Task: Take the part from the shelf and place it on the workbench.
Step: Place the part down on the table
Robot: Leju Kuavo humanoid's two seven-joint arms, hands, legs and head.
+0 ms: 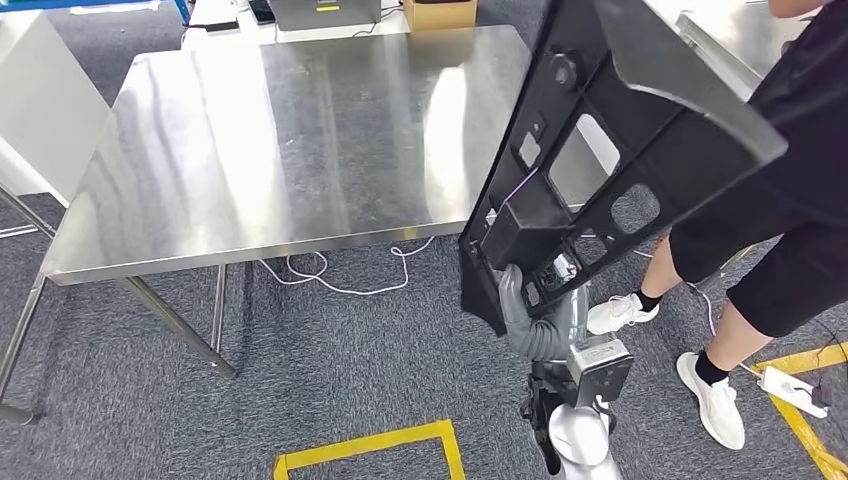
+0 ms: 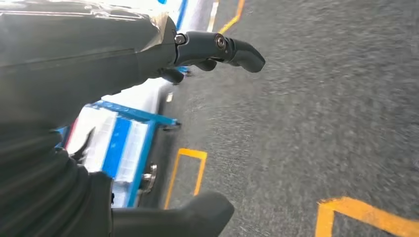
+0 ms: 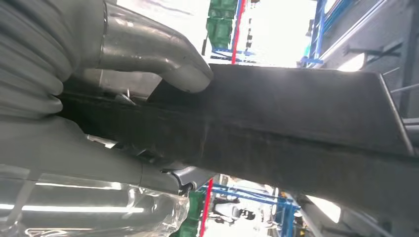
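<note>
right hand [image 1: 520,300] is gripping your black part [image 1: 600,150] upright beside the worktop [image 1: 280,140]; left hand [image 2: 217,49] is hanging empty, fingers apart.

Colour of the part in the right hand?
Black, all over. The part shows best in the head view, held by the right hand.

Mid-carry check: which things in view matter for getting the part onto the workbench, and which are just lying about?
Job:
black part, gripped by the right hand
steel workbench, part not yet on it

Lying about:
white cable on the carpet
yellow floor tape
cardboard box
a person's legs beside the part
</note>
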